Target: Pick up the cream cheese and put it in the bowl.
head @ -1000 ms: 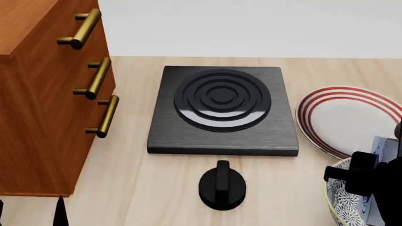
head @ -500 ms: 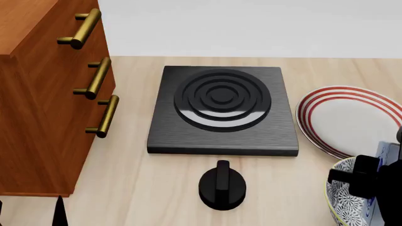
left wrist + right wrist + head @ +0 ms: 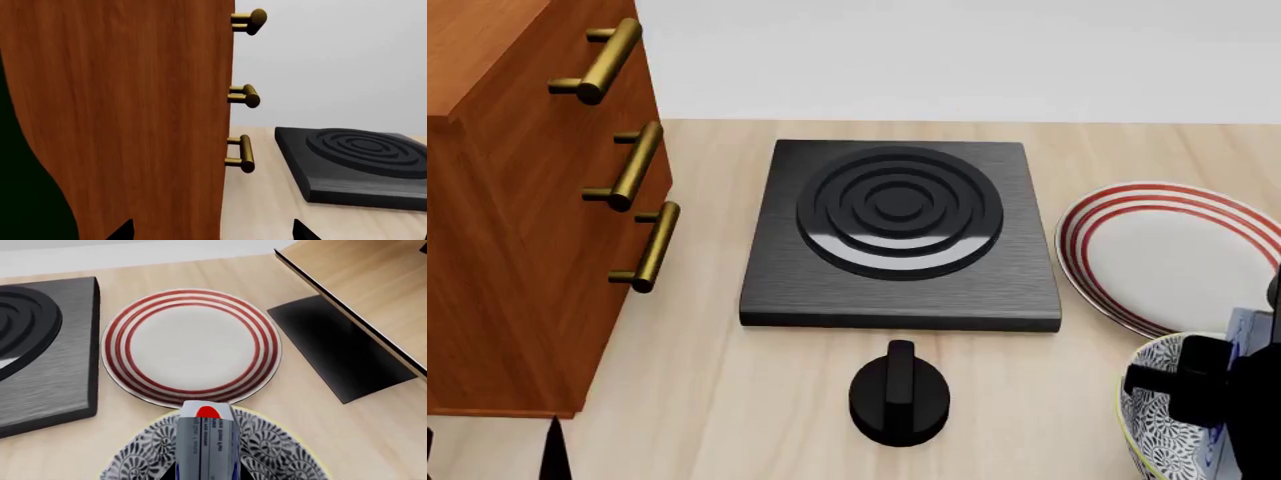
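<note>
My right gripper (image 3: 206,474) is shut on the cream cheese (image 3: 205,440), a silver-grey box with a red and blue end. It holds the box on end, above the inside of the bowl (image 3: 143,457), which is white with a dark floral pattern. In the head view the bowl (image 3: 1154,420) sits at the bottom right edge. There the black right gripper (image 3: 1208,390) covers part of it, and a corner of the cream cheese (image 3: 1244,330) shows behind. My left gripper (image 3: 212,235) is open and empty beside the wooden cabinet (image 3: 120,120).
A white plate with red rings (image 3: 1168,250) lies just behind the bowl. A black burner plate (image 3: 901,230) and its knob (image 3: 898,395) are at the centre. The cabinet with brass handles (image 3: 507,220) stands at the left. A wooden board (image 3: 360,285) rises right of the plate.
My right gripper has sunk a little with the cream cheese, lower over the bowl. The left arm has not moved.
</note>
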`<state>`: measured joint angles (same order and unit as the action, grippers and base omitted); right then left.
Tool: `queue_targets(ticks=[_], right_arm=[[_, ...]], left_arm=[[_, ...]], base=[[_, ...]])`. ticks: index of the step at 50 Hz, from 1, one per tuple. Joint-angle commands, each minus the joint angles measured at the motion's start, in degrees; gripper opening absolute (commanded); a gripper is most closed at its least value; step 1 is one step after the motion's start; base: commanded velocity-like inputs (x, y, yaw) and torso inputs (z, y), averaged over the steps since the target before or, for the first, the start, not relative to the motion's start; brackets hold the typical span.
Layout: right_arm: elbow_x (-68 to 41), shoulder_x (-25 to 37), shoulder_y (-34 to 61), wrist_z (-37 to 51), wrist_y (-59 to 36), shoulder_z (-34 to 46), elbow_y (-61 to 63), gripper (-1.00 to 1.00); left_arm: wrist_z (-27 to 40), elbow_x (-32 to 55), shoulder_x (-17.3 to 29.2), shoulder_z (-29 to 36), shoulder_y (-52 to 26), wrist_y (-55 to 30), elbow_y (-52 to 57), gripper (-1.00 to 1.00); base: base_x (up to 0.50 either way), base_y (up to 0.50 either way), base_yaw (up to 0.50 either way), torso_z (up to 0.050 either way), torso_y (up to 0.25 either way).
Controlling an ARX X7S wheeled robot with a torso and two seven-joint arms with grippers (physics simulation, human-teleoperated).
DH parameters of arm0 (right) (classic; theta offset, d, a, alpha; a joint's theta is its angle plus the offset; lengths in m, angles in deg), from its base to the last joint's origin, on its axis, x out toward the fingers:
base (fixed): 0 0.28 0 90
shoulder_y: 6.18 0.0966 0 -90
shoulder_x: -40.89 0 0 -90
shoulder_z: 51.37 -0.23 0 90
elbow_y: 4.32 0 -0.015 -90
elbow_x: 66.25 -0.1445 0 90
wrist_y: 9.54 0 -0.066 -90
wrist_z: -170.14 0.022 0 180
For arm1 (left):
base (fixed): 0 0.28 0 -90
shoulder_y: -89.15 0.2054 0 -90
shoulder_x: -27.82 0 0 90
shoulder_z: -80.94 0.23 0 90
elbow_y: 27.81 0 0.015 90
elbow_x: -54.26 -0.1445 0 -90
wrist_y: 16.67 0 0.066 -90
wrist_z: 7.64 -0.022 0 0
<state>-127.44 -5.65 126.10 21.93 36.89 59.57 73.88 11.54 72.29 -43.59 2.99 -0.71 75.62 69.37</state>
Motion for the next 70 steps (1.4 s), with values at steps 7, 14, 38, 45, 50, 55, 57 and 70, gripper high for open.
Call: queue_targets(ticks=[7,14,38,45,50,55,57,70], right_arm=[[1.86,-0.29,1.03,-0.72,-0.34,0.18,-1.06,-1.00],[1.66,-0.52,1.65,-0.57,-0.74,0.19,-1.11,1.00],[0.36,0.34,2.30,1.29,-2.37,-0.51,1.37,1.00],[-2.59,2.03,2.53,3.78,-4.56,-2.33,5.90,1.00],[-4.80,3.33,2.86,5.96,-6.17,-3.74,9.22,1.00],[-6.80,4.24,3.55,8.13,-8.01,-4.56,12.62,1.00],[-8.71,5.16,4.03,9.43,-8.94,-5.81,14.93,1.00],[-16.34,7.64,7.68,15.89,-13.80,-9.13,21.92,1.00]], left_arm=[[0.15,0.08,0.17,0.34,-0.26,-0.02,-0.30,1.00],[-0.07,0.38,0.32,0.23,-0.09,0.58,-0.55,1.00],[0.19,0.95,0.51,0.29,-0.14,0.73,-0.80,1.00],[0.35,1.07,0.71,0.29,0.01,0.66,-0.37,1.00],[0.54,0.92,0.79,0.39,0.22,0.77,-0.05,1.00],[0.21,0.59,0.50,0.50,0.27,2.22,-1.49,1.00],[0.77,0.93,1.03,0.41,0.52,0.79,0.55,1.00],[1.02,1.48,1.59,0.04,1.05,0.92,1.70,1.00]], base=[[0.00,0.00,0.00,0.000,0.000],[0.00,0.00,0.00,0.000,0.000],[0.00,0.00,0.00,0.000,0.000],[0.00,0.00,0.00,0.000,0.000],[0.00,0.00,0.00,0.000,0.000],[0.00,0.00,0.00,0.000,0.000],[0.00,0.00,0.00,0.000,0.000],[0.00,0.00,0.00,0.000,0.000]])
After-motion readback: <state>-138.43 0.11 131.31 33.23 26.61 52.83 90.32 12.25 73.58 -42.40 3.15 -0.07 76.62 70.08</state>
